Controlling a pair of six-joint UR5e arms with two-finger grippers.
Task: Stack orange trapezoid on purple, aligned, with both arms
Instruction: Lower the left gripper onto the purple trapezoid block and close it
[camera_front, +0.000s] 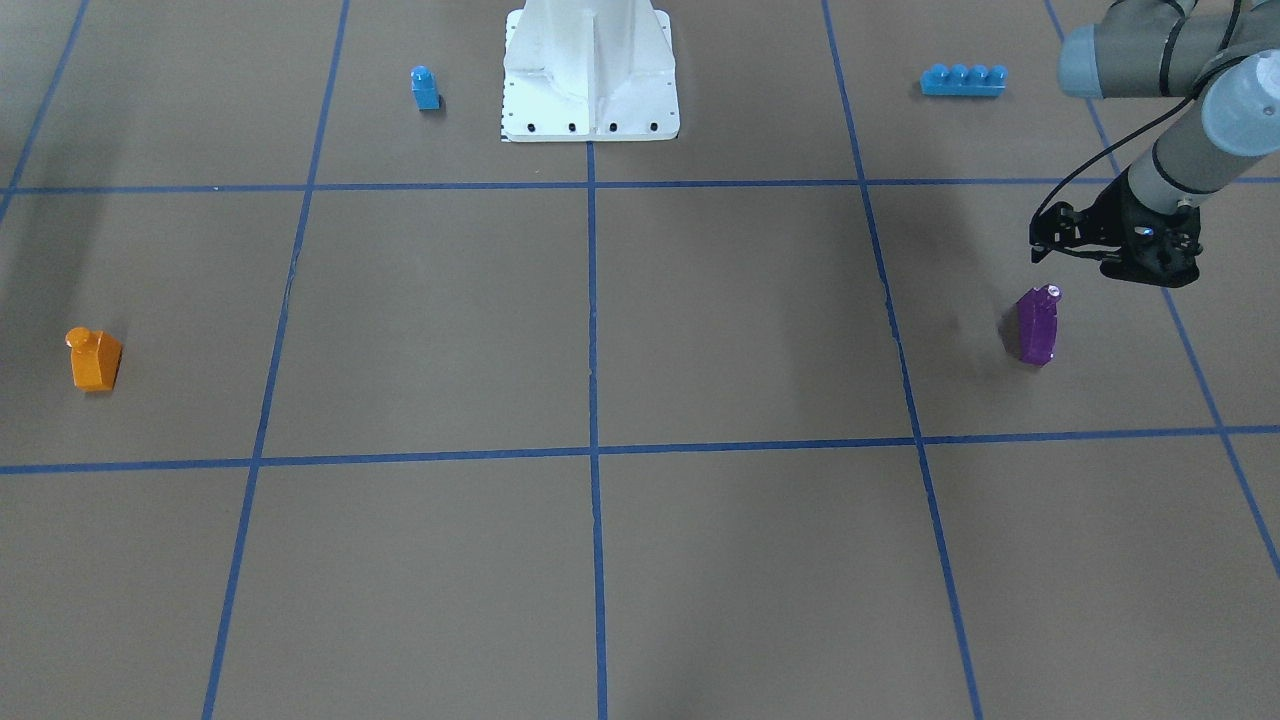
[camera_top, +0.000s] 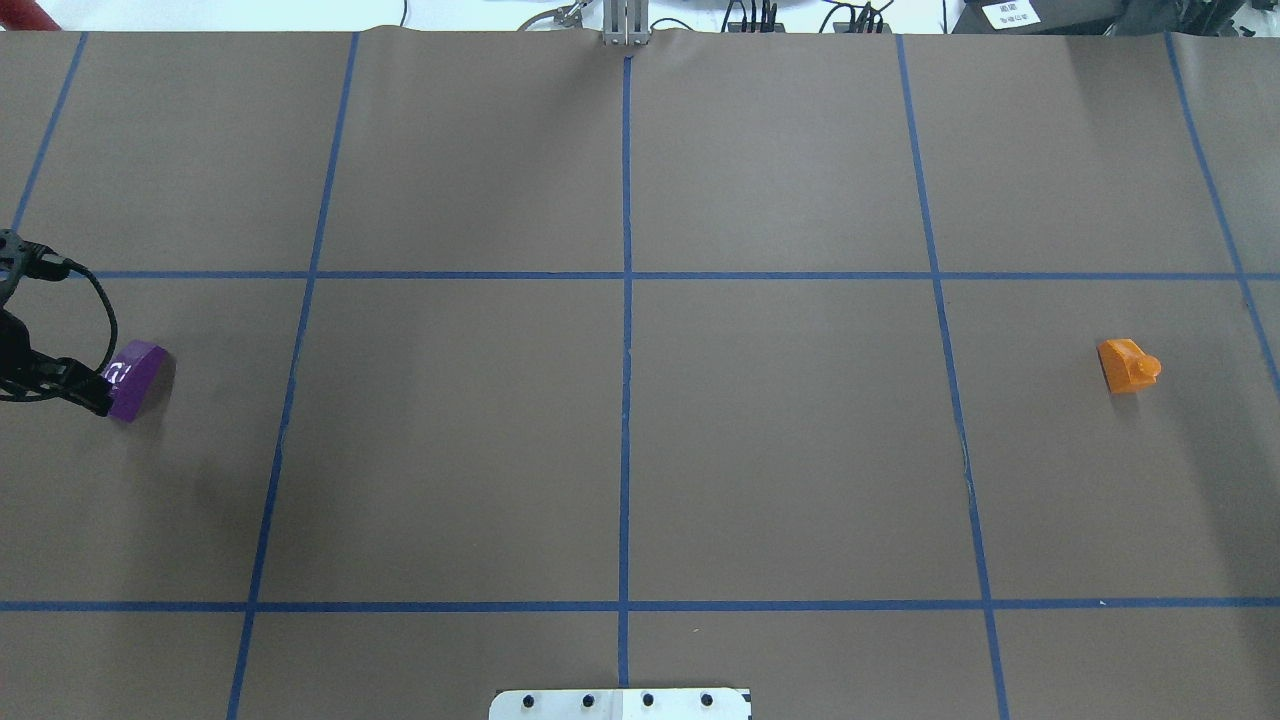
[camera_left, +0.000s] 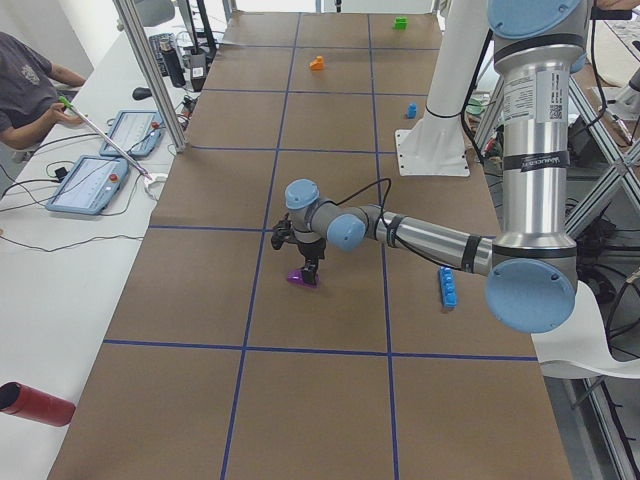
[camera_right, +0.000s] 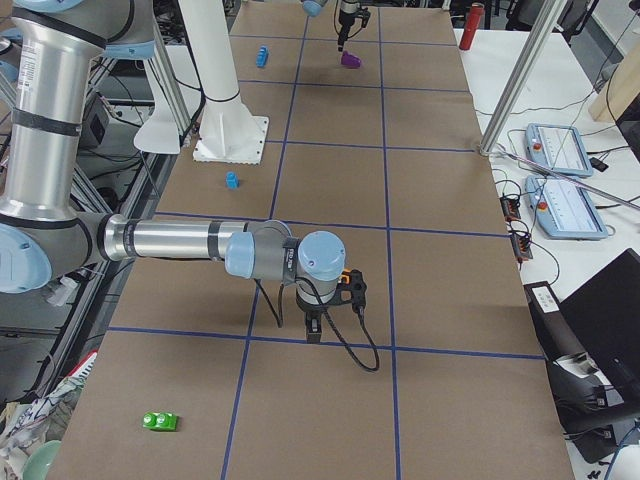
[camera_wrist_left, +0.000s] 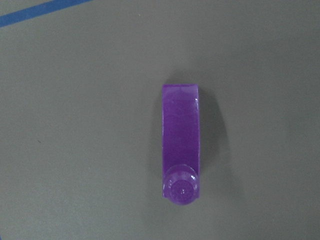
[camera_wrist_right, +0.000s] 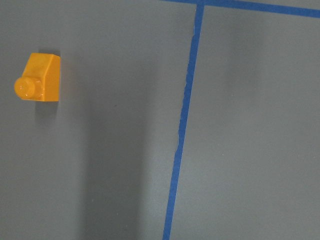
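The purple brick (camera_front: 1037, 327) stands on the brown table on the robot's left side; it also shows in the overhead view (camera_top: 137, 378) and, from above, in the left wrist view (camera_wrist_left: 180, 150). My left gripper (camera_front: 1148, 268) hovers just above and beside it, not touching; I cannot tell if it is open or shut. The orange trapezoid (camera_front: 95, 359) stands alone on the robot's right side, also in the overhead view (camera_top: 1127, 365) and at the left of the right wrist view (camera_wrist_right: 38, 78). My right gripper (camera_right: 314, 328) hangs near it, seen only in the exterior right view; I cannot tell its state.
A small blue single-stud brick (camera_front: 425, 88) and a long blue brick (camera_front: 962, 80) lie near the white base pedestal (camera_front: 590, 90). A green brick (camera_right: 160, 421) lies at the table's right end. A red cylinder (camera_left: 35, 403) lies off the left end. Blue tape lines grid the table.
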